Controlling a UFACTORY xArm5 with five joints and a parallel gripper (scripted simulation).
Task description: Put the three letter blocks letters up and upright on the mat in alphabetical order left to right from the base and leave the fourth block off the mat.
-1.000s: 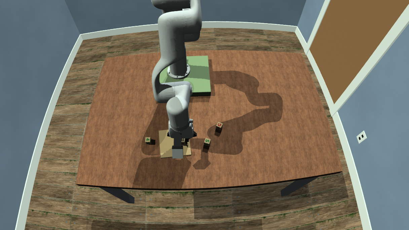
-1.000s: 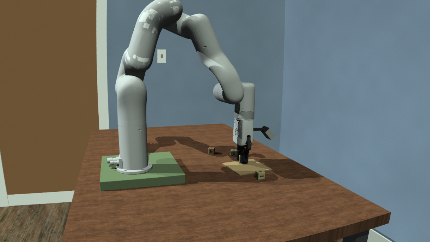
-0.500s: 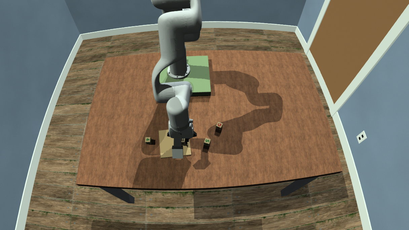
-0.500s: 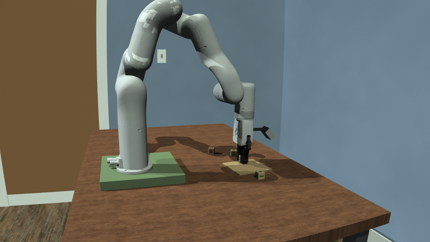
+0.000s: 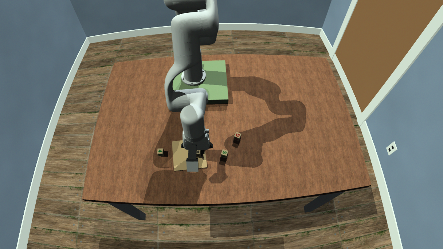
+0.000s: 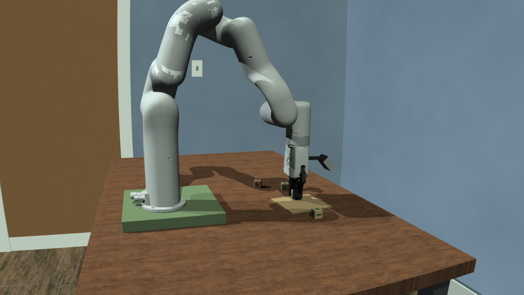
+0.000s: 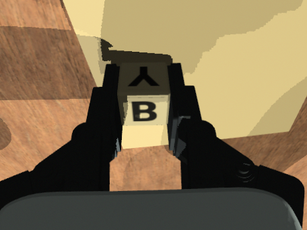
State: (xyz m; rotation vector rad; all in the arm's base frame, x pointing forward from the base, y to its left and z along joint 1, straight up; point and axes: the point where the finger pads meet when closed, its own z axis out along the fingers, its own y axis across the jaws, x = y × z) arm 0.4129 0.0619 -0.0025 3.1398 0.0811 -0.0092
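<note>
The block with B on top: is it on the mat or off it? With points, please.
On the mat [image 5: 179, 159] [image 6: 282, 203] [image 7: 242, 67]; cream surface surrounds its base in the wrist view.

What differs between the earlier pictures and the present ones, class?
Nothing visibly changed. The gripper stayed around the B block; the G, S and 4 blocks stayed off the mat.
</note>
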